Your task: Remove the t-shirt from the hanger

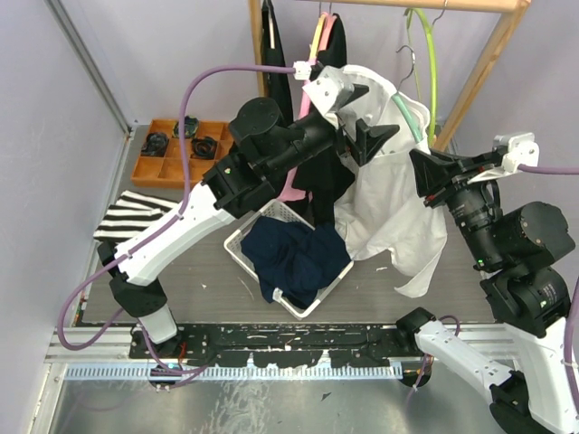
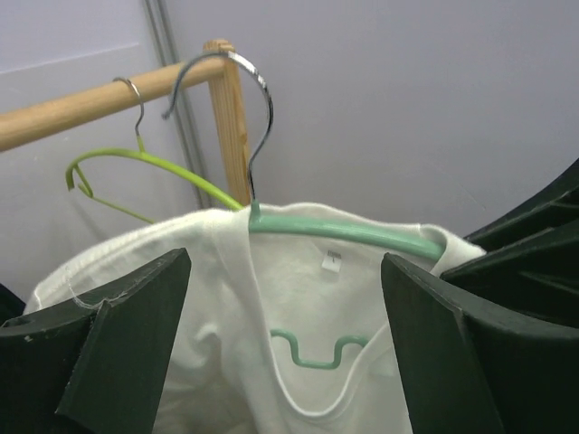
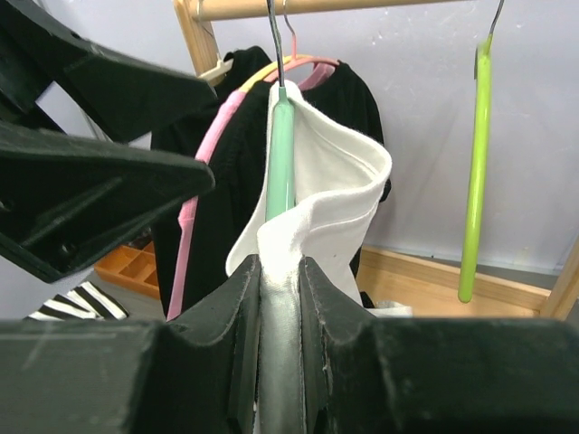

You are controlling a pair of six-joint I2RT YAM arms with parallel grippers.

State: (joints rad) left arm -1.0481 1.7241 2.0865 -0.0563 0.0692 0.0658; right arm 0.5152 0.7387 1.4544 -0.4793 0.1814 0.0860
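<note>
A white t-shirt (image 1: pixel 389 208) hangs on a mint green hanger (image 1: pixel 409 117) that my right gripper holds up off the wooden rail (image 1: pixel 452 4). My left gripper (image 1: pixel 366 136) is open in front of the shirt's collar, one finger on each side, touching nothing. In the left wrist view the collar (image 2: pixel 298 298) and hanger (image 2: pixel 362 233) lie between the open fingers (image 2: pixel 127 334). My right gripper (image 1: pixel 425 176) is shut on the shirt's shoulder fabric. In the right wrist view the pinched fold (image 3: pixel 282 262) rises from the jaws just below the hanger arm (image 3: pixel 280 154).
A white basket (image 1: pixel 237 249) holding a dark navy garment (image 1: pixel 298 258) stands below the shirt. A black garment (image 1: pixel 317 181) on a pink hanger hangs to the left. A lime green hanger (image 1: pixel 425 54) hangs empty. An orange tray (image 1: pixel 149 167) and a striped cloth (image 1: pixel 131 217) lie far left.
</note>
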